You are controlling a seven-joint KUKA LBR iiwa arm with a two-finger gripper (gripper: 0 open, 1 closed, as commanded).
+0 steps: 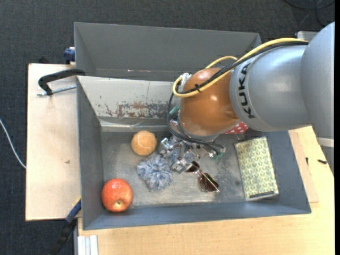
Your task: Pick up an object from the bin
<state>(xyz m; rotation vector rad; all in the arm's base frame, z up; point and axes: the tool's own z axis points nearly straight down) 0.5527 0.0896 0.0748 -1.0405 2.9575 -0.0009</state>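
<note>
Camera view. The pick is not yet made: nothing is seen lifted. The gripper (181, 154) hangs low near the middle of the bin (89, 163); whether it is open or closed cannot be told. Nearest it lie a blue-grey cloth (154, 174) at 7 o'clock and sunglasses (206, 180) at 5 o'clock. Also in the bin: an orange ball (144, 142) at 10 o'clock, a red apple (117, 194) in the 7 o'clock corner and a green patterned pad (257, 167) at 3 o'clock.

bin (87, 142): scuffed matt metal | apple (117, 195): glossy | rag (154, 172): rough cloth
</note>
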